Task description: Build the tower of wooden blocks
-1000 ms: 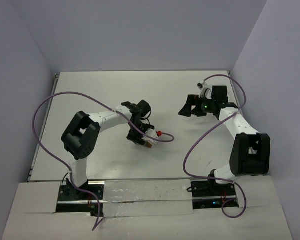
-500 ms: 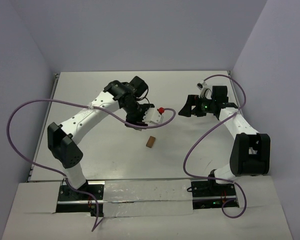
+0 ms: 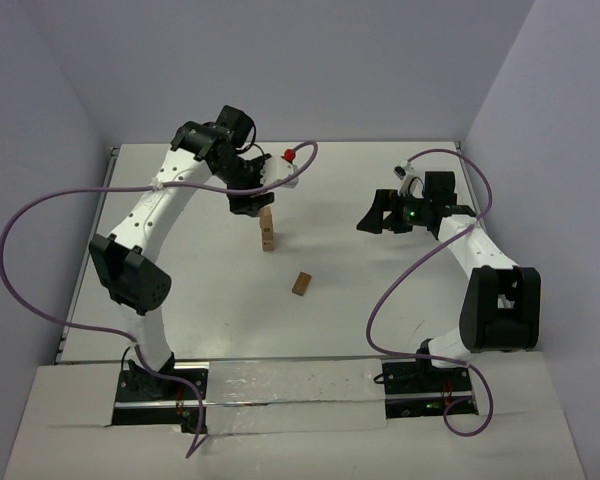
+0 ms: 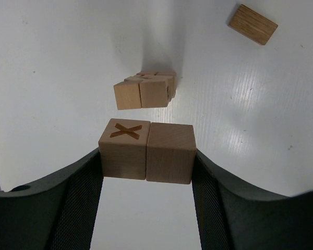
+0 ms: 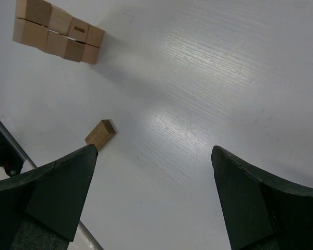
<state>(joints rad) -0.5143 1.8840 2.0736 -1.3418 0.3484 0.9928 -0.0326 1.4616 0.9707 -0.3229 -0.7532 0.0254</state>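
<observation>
The left gripper (image 3: 248, 203) is out over the middle of the table (image 3: 230, 320), at the far side of the tower (image 3: 268, 230) and well above its top. Its wrist camera shows it clamped on a pair of blocks (image 4: 169, 153), held side by side with a finger pressed against each outer face. One block of the pair has an X cut into its top and the other is plain. From that view the tower (image 4: 146, 91) sits lower and a little ahead of the held pair, with bare table showing between them, so they are not touching. The tower stands upright and several levels high. I cannot tell for certain whether each level is one block or two. A loose block (image 3: 301, 284), darker and more oblong than the rest, lies flat on the table near the tower, on the side towards the arm bases. It also shows in the top corner of the left wrist view (image 4: 253, 24). The right gripper (image 3: 372, 216) hangs well apart from the tower on the right of the table. Its fingers are spread wide with nothing between them, and its camera sees only the tower (image 5: 57, 31) and the loose block (image 5: 99, 134) in the distance.
</observation>
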